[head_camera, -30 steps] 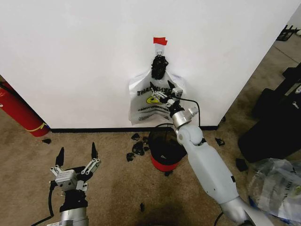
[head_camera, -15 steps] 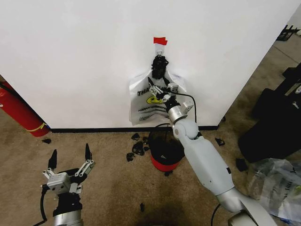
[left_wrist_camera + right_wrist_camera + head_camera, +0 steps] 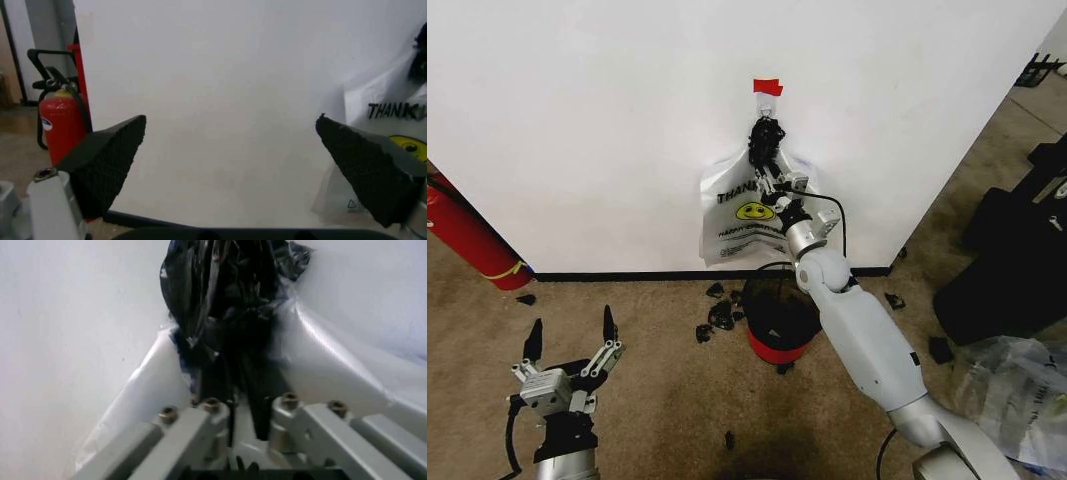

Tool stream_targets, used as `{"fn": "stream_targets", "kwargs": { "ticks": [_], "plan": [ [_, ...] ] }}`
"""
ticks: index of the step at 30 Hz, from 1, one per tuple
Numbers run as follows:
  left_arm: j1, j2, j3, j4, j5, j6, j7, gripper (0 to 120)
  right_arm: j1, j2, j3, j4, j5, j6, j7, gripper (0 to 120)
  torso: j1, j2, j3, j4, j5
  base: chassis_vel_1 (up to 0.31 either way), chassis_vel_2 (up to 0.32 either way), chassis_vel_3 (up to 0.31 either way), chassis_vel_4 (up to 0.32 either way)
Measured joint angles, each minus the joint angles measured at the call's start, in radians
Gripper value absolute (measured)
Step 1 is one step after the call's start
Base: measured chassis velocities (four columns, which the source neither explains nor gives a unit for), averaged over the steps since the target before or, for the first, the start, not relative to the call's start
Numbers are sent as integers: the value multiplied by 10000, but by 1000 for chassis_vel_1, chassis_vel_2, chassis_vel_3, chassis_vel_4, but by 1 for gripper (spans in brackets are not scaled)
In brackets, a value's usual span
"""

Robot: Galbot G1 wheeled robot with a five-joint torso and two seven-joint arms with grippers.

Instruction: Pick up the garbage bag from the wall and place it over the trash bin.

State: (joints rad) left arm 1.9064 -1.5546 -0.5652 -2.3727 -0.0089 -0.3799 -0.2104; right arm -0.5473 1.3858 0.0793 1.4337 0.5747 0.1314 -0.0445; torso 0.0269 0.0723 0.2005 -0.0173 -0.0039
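**Head view: bag not yet off the wall**

We saw the garbage bag [image 3: 747, 212] hanging flat against the wall [image 3: 577, 120] from a hook under red tape [image 3: 767, 87], its long axis vertical, dark bunched handles up. Our right gripper [image 3: 767, 178] sat at those handles, fingers nearly together around the dark bunch [image 3: 230, 300]; a firm grasp we could not tell. Our left gripper [image 3: 567, 340] hung splayed, empty, low. The trash bin [image 3: 777, 318] stood uncovered directly below; lifting off and draping remained.
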Motion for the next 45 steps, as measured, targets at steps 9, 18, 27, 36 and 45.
{"fn": "stream_targets", "kwargs": {
  "ticks": [9,18,27,36,45],
  "plan": [
    [104,135,-334,-33,-336,-40,-1,100,-43,-285,-65,283,187,-55,82,0,0,0,0,1,0,0,0,0,0],
    [103,-54,-38,-55,-160,-57,-2,100,-1009,-596,165,1233,264,-74,188,0,0,0,0,0,0,0,0,0,0],
    [40,5,48,8,-149,-61,-2,100,-2843,-1085,545,2649,91,-45,209,0,-1,0,-1,-1,2,0,0,0,0],
    [-11,62,271,50,-97,-48,5,100,-4426,-1405,971,3939,-315,-14,14,0,-1,0,-1,0,0,0,0,0,0],
    [-133,241,346,130,-158,-29,13,100,-5843,-1596,1527,5079,-741,132,-238,0,-1,1,-1,-1,0,0,0,0,0]
  ]
}}
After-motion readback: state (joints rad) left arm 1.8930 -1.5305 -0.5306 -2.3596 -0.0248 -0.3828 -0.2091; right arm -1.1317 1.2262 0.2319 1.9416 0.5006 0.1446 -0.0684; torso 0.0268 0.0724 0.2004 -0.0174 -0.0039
